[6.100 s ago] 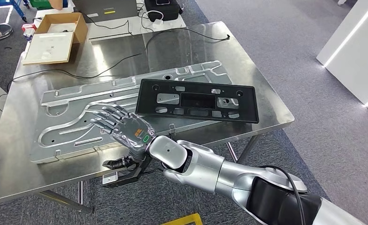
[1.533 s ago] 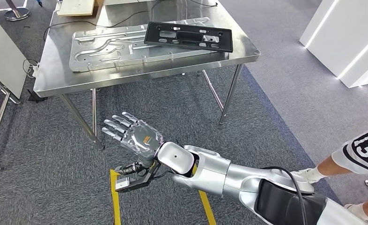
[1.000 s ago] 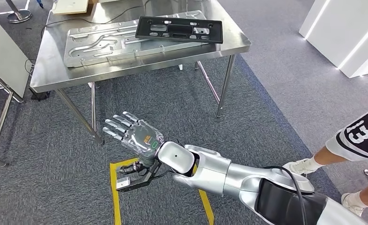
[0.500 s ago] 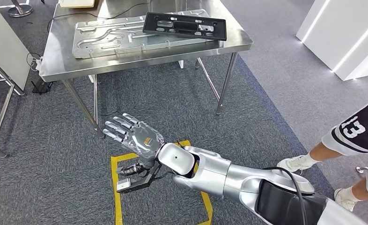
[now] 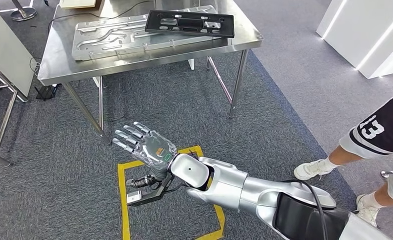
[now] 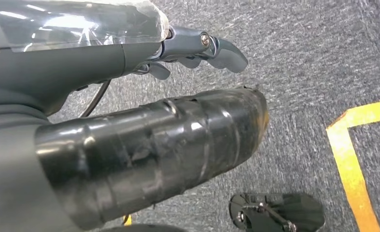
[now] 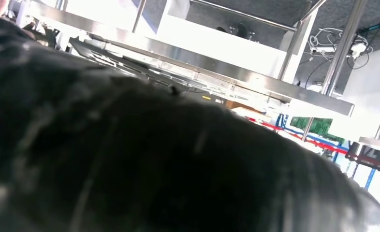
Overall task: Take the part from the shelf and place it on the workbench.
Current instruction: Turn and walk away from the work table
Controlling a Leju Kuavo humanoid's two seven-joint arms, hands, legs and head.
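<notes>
Steel workbench (image 5: 134,60) carries black part (image 5: 189,23), lying on grey plate (image 5: 109,35) near front edge. Head view: right hand (image 5: 144,146) empty, fingers spread, above yellow floor marking (image 5: 122,200); table farther off than 6 s earlier, so robot backed away, placement apparently done. Left wrist view: left hand (image 6: 130,111) fingers partly hidden, grasp unclear. Right wrist view: workbench edge and top, upside down.

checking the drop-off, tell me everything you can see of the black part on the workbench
The black part is a long, flat rectangular panel, plastic by its look, matte, with a raised rim and several cut-outs showing grey through them. It lies flat and slightly askew, resting on the silver metal plate at the right end of the steel workbench, near its front right corner. Nothing grips it; the right hand is open over the carpet.
</notes>
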